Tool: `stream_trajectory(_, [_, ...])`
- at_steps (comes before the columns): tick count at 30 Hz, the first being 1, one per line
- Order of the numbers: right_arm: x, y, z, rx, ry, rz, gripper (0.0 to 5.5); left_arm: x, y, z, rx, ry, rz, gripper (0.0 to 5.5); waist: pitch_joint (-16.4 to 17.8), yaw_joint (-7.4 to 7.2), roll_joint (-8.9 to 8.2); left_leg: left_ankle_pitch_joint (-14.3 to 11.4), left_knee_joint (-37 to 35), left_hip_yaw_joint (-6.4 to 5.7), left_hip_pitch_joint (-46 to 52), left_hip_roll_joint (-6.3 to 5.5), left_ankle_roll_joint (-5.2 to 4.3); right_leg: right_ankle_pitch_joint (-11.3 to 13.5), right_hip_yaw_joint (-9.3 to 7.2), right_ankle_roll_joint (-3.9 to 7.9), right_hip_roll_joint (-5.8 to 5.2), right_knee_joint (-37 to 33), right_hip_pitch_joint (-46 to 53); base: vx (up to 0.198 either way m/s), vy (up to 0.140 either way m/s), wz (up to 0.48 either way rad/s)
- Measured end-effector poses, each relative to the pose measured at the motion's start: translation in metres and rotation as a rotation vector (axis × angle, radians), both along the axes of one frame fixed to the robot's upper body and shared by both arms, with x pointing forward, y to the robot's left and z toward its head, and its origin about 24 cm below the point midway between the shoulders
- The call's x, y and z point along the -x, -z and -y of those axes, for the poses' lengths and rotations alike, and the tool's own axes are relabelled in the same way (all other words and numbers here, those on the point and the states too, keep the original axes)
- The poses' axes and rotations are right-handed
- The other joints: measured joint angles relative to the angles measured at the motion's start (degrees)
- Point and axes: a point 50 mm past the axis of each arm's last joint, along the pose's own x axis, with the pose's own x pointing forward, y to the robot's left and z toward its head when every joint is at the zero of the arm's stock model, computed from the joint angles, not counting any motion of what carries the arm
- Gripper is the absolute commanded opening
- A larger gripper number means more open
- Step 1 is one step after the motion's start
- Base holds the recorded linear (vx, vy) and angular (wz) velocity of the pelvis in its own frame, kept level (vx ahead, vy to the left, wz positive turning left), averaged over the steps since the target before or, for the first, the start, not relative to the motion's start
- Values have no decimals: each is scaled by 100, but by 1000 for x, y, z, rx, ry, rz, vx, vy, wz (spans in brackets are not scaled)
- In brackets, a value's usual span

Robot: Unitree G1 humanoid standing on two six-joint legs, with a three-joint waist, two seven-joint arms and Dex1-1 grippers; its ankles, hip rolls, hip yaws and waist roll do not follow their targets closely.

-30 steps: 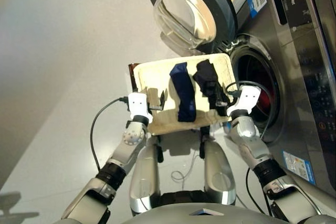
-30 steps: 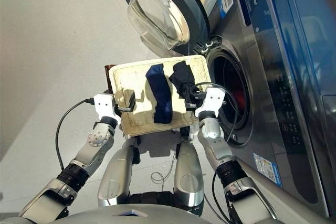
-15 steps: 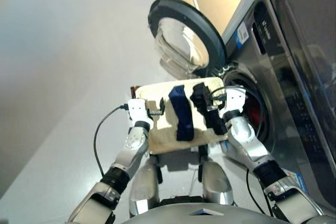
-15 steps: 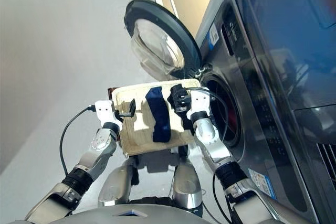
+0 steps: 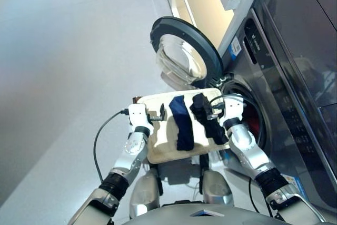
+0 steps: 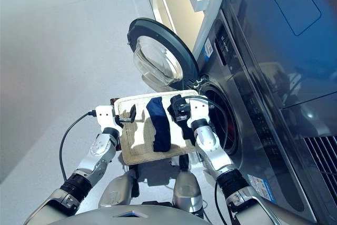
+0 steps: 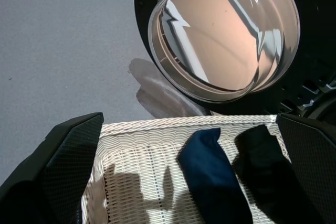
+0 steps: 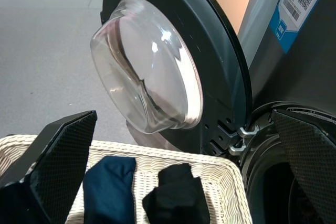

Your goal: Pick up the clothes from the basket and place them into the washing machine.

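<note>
The cream wicker basket (image 5: 158, 148) sits in front of me beside the washing machine (image 5: 287, 104), whose porthole door (image 5: 185, 51) is swung wide open. A navy blue garment (image 5: 182, 122) and a black garment (image 5: 206, 118) lie side by side in the basket. A patch of red (image 5: 255, 124) shows inside the drum. My right gripper (image 5: 213, 111) hovers open over the black garment, its fingers (image 8: 58, 156) spread with nothing between them. Open and empty too, my left gripper (image 5: 158, 114) hangs over the basket's bare left part.
A dark appliance (image 6: 284, 19) is stacked above the washer. Blue stickers (image 8: 294, 2) mark the washer's front. A black cable (image 5: 102, 135) loops from my left wrist. Light grey floor (image 5: 63, 77) stretches to the left.
The camera has tilted up. My right gripper has moved left, from beside the drum opening to over the black garment. The left gripper has stayed over the basket.
</note>
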Motion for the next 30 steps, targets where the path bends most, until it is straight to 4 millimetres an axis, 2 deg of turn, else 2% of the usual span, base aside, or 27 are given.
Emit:
stream_trajectory(9, [-2,-9,-9,-6,-31,34,550,0,1,8,20,-2,-19,550,-3,-14,6,4,27,-12,-117,-2,1,0,-5,-1,1,17,-106,0,0,0])
stream_trajectory(16, [-12,-36,-30,-20,-100,137,550,-13,-1,27,37,6,-32,550,75,-16,70,6,231,-14,-523,3,4,-8,0,4,1,213,-512,-8,0,6])
stream_trajectory(20, [-16,-61,-40,-36,-130,232,550,-22,-7,34,57,-14,-27,550,324,-21,194,9,422,-17,-850,12,12,-16,37,13,1,421,-852,-51,-20,-14])
stream_trajectory(23, [-20,-84,-51,-54,-158,314,550,-33,-17,38,74,-27,-12,550,732,-34,190,16,617,-31,-1098,16,22,-13,68,2,0,623,-1107,-87,-33,-3])
stream_trajectory(28, [-25,-117,-77,-86,-219,428,550,-54,-35,48,77,-22,11,550,1103,-45,124,-9,1113,-86,-1841,23,39,-265,156,-39,-24,1523,-2030,-104,-21,35])
stream_trajectory(30, [-26,-128,-86,-92,-247,464,550,-59,-39,50,69,-29,16,550,1125,-48,83,-51,1370,-115,-2163,18,39,-420,243,-57,-37,1961,-2428,-92,-16,67])
